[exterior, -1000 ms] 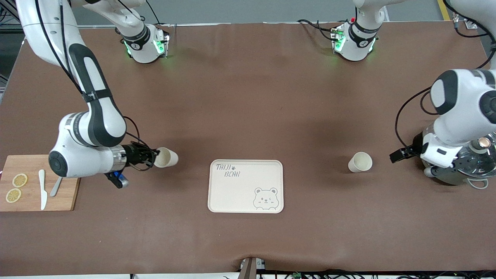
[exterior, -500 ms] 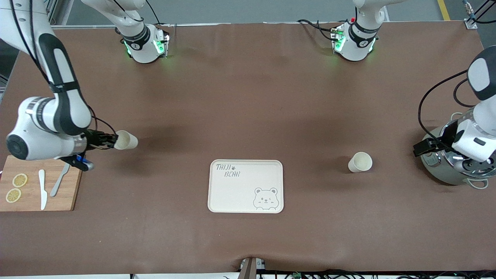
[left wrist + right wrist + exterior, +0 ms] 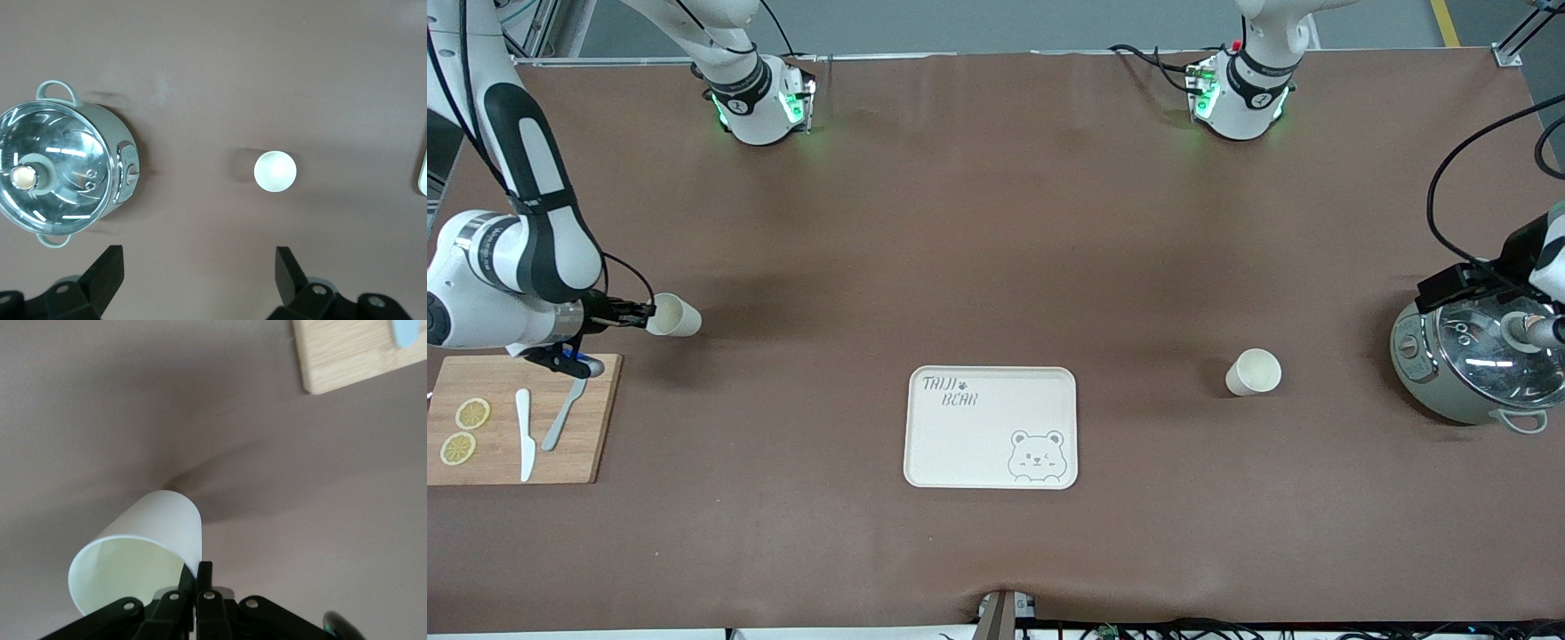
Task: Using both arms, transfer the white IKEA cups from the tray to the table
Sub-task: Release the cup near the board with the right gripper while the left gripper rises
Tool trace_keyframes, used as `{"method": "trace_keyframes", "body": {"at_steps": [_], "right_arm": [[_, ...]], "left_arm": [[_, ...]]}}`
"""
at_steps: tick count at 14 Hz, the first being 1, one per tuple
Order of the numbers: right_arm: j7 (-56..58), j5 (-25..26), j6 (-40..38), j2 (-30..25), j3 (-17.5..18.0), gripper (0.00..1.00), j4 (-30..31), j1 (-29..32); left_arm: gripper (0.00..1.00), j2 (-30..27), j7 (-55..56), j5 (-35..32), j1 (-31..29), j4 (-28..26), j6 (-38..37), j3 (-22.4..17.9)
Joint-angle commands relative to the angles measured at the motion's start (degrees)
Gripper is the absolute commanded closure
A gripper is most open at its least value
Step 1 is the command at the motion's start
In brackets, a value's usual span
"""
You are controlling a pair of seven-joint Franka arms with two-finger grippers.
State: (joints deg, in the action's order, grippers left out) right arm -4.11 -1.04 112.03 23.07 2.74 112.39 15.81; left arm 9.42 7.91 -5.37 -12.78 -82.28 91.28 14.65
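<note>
One white cup (image 3: pixel 674 316) hangs tilted on its side in my right gripper (image 3: pixel 646 313), over the table beside the cutting board. In the right wrist view the right gripper (image 3: pixel 200 572) is shut on the rim wall of this cup (image 3: pixel 150 533), with one finger inside and one outside. The other white cup (image 3: pixel 1254 372) stands upright on the table between the tray and the pot; it also shows in the left wrist view (image 3: pixel 275 171). My left gripper (image 3: pixel 1454 284) is up over the pot's edge, apart from that cup. Its jaws (image 3: pixel 198 270) are wide open and empty.
A cream tray with a bear drawing (image 3: pixel 960 444) lies mid-table, nearer the front camera. A grey-green pot with a glass lid (image 3: pixel 1476 369) stands at the left arm's end. A wooden cutting board (image 3: pixel 587 444) with lemon slices and two knives lies at the right arm's end.
My right arm has carried its cup away from the tray toward the right arm's end of the table. My left arm has risen, over the pot's edge.
</note>
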Motion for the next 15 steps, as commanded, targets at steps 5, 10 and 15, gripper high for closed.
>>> {"method": "trace_keyframes", "body": {"at_steps": [5, 10, 15], "right_arm": [[0.2, 1.2, 0.7, 0.0, 0.8, 0.76, 1.7, 0.4], [-0.3, 1.1, -0.2, -0.2, 0.8, 0.0, 1.2, 0.3], [-0.6, 1.0, -18.6, -0.1, 1.2, 0.0, -8.1, -1.9]], "left_arm": [[0.0, -7.2, -1.0, 0.0, 1.0, -1.3, -6.5, 1.4], [0.0, -12.9, 0.1, 1.8, 12.3, -8.2, -5.5, -8.0], [0.0, -14.8, 0.1, 2.6, 12.8, -10.4, -4.4, -8.8]]}}
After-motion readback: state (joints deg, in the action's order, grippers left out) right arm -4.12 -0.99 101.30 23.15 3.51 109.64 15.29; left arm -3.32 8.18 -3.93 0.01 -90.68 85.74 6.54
